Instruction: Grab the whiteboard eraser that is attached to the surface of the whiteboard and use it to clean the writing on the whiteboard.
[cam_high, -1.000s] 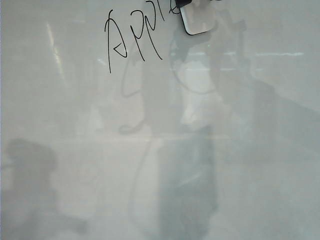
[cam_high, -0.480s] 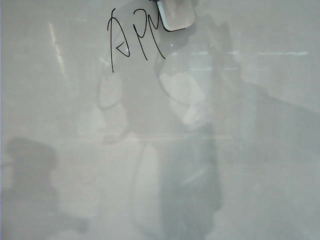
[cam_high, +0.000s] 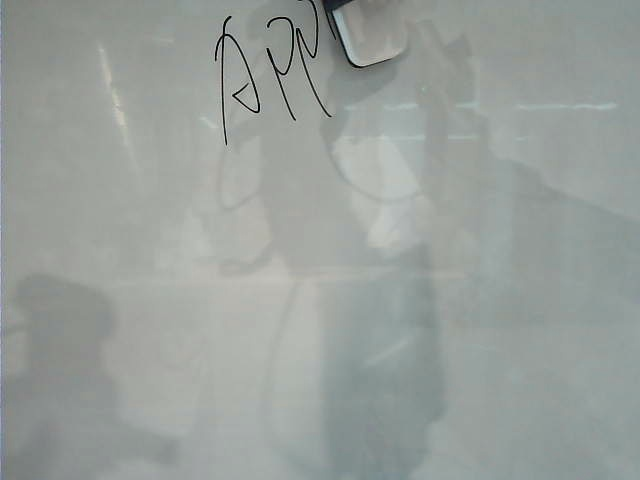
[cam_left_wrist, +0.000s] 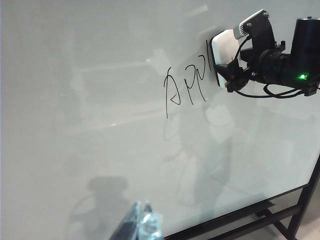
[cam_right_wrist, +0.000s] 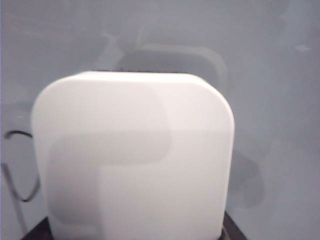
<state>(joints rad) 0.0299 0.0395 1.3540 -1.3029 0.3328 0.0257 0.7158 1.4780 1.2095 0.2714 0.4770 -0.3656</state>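
Filling the right wrist view, nearest of all, the whiteboard eraser is showing as a smooth white plastic block with rounded corners and a dark strip along its underside; it is reading as light, rigid and rather slick, best gripped across its two long edges. The right gripper is clamping it with jaws set wide on the block, pressing it flat to the board at the tail of the word, near the top edge of the exterior view. The left gripper is showing only as a blurred tip at the frame's edge, well apart from the work; it is fully shut, holding nothing. Beyond lies the writing, thin black slanted marker strokes, "App" and part of a further stroke showing beside the eraser. Farthest, the whiteboard is spreading glossy, pale grey, flat and hard, carrying soft reflections and shadows.
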